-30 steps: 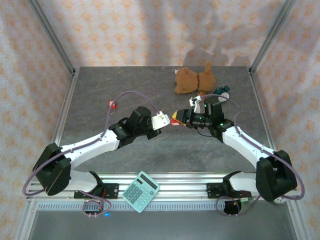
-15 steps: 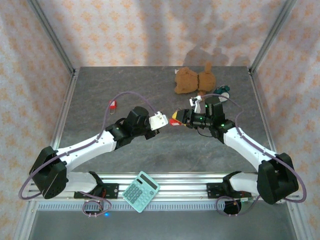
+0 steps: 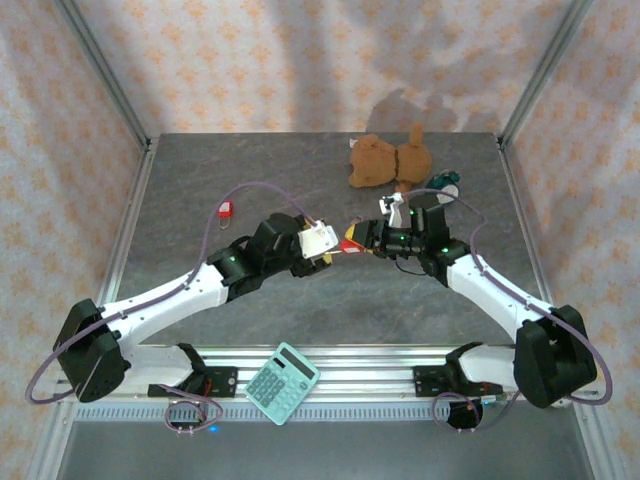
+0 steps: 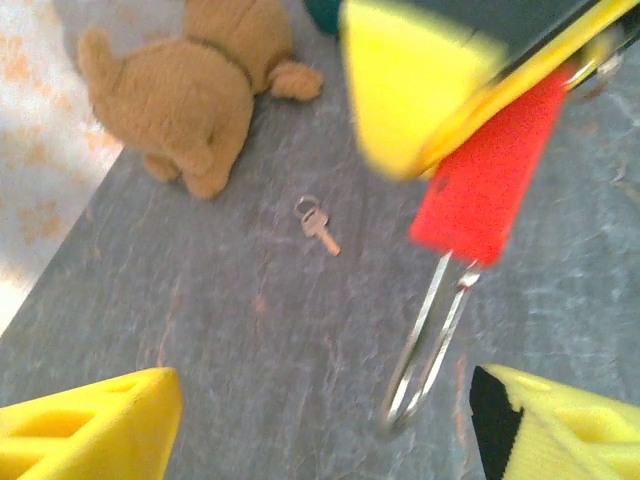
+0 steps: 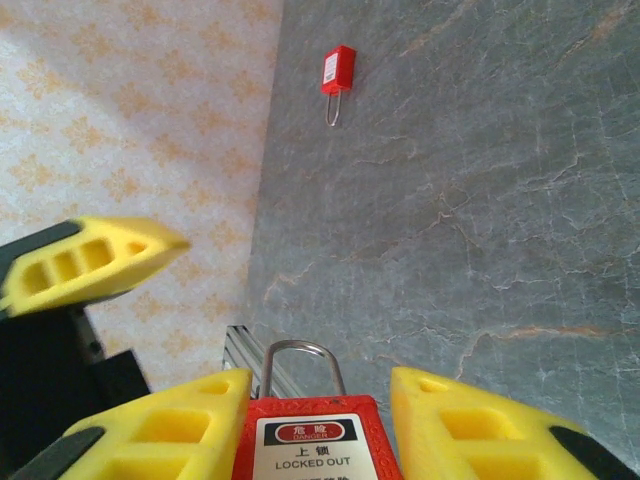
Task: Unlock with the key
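Desk (image 3: 350,300), grey stone-patterned, carrying all items; both arms reach inward and meet near its middle. Plush toy (image 3: 388,160), brown, lying at the far side. Calculator (image 3: 282,382), pale green, on the near rail, well apart from the work. Left end effector (image 3: 328,248), yellow fingers (image 4: 90,425) spread wide with nothing between them, facing the right one at close range. Right end effector (image 3: 352,240), fingers clamped on the body of a red padlock (image 5: 320,440), label reading "LOCKED OUT", shackle pointing out past the fingertips toward the left arm. Second red padlock (image 3: 226,209), lying loose on the left of the desk, shackle closed. Key (image 4: 318,225), small, on a ring, lying flat on the bare desk near the plush toy, in neither grip. Condition notes, as judgement: unlocking cannot start until the key is picked up; being thin and flat, it may skid or slip from the fingers, or the fingertips may scrape the desk. Descending from here, the left fingers could knock the protruding shackle and twist the padlock in its grip. Which end carries the keyway cannot be told.
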Controlling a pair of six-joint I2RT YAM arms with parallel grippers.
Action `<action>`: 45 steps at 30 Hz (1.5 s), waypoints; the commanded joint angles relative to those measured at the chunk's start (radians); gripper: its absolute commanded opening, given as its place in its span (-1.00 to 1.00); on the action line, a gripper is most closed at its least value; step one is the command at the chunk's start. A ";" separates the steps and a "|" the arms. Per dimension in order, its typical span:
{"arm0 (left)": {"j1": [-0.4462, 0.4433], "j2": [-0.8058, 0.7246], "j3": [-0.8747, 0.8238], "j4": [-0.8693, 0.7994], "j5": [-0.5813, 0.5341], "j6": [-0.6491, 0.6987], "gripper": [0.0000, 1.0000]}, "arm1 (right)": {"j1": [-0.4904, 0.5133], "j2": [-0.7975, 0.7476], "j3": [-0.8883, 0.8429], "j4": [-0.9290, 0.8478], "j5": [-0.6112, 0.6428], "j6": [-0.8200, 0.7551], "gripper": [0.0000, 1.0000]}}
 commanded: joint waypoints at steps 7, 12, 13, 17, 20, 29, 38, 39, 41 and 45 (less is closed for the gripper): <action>-0.065 0.096 0.028 0.118 0.029 0.021 0.48 | 0.034 -0.011 0.024 -0.003 0.000 -0.026 -0.38; -0.064 0.123 0.027 0.172 0.040 0.017 0.25 | 0.048 -0.012 0.022 0.000 -0.002 -0.026 -0.38; -0.065 0.128 0.028 0.175 0.040 0.014 0.20 | 0.049 -0.011 0.022 0.003 -0.004 -0.025 -0.38; -0.065 0.133 0.020 0.203 0.049 -0.009 -0.05 | 0.053 -0.006 0.021 0.016 -0.005 -0.017 -0.38; -0.064 0.131 0.008 0.216 0.039 -0.018 -0.30 | 0.052 -0.008 0.019 0.030 -0.004 -0.009 -0.39; -0.065 0.095 -0.044 0.260 -0.002 -0.037 -0.54 | 0.053 -0.009 0.025 0.040 0.025 0.023 -0.12; -0.098 0.068 -0.148 0.490 -0.251 0.085 -0.56 | 0.052 -0.119 -0.022 -0.021 0.353 0.237 0.30; -0.108 0.070 -0.159 0.526 -0.283 0.113 -0.56 | 0.052 -0.121 -0.032 0.001 0.355 0.263 0.32; -0.128 0.081 -0.176 0.586 -0.334 0.175 -0.57 | 0.053 -0.113 -0.042 0.039 0.344 0.295 0.34; -0.177 0.133 -0.218 0.766 -0.450 0.324 -0.57 | 0.055 -0.079 -0.039 0.084 0.304 0.321 0.35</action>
